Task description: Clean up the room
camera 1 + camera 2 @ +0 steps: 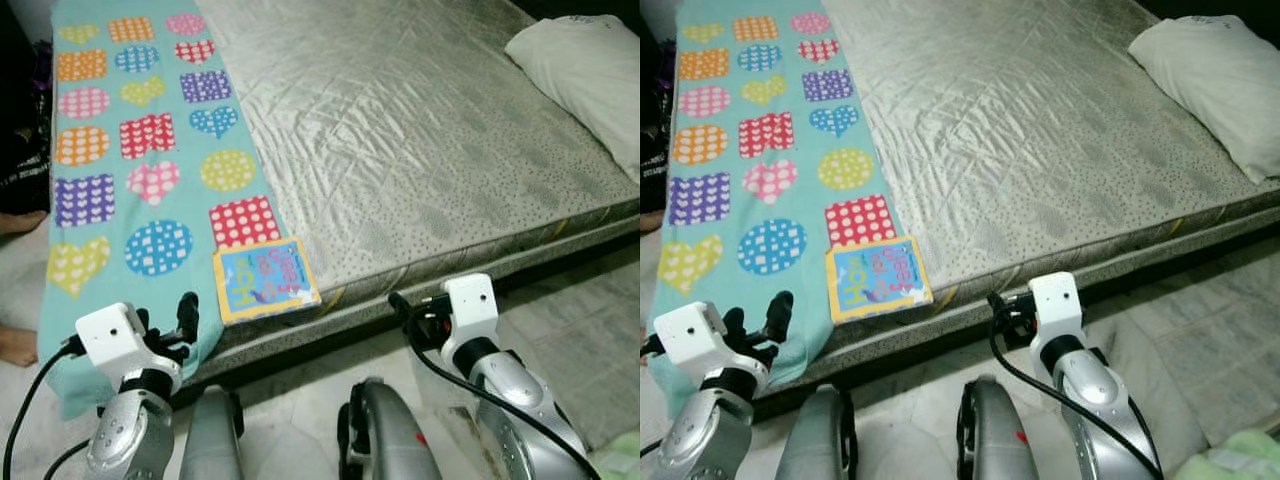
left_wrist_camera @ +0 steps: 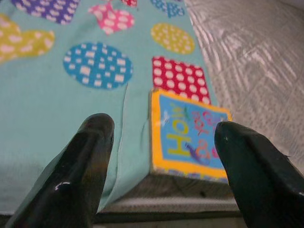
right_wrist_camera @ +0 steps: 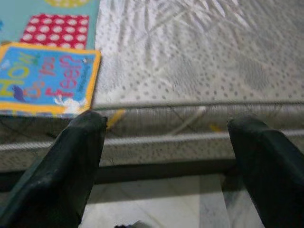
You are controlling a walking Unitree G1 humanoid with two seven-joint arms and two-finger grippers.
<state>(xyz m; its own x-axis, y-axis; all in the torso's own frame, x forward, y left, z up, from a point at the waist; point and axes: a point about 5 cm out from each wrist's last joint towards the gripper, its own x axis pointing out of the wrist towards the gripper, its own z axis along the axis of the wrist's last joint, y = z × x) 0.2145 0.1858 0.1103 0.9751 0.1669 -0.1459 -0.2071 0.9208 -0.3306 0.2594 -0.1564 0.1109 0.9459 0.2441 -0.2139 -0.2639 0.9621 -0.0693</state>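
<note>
A small picture book (image 1: 265, 279) with a blue cover and yellow border lies flat at the near edge of the bed, partly on a teal blanket (image 1: 130, 150) printed with dotted hearts, circles and squares. My left gripper (image 1: 165, 312) hovers low in front of the bed edge, just left of the book, and is open and empty. In the left wrist view the book (image 2: 187, 137) sits ahead between the spread fingers (image 2: 90, 156). My right gripper (image 1: 415, 305) is open too, below the mattress edge and right of the book (image 3: 45, 78).
The grey quilted mattress (image 1: 400, 130) spreads far and right, with a white pillow (image 1: 590, 70) at its far right corner. A person's bare foot (image 1: 15, 345) rests on the floor at the left. Pale tiled floor lies below the bed edge.
</note>
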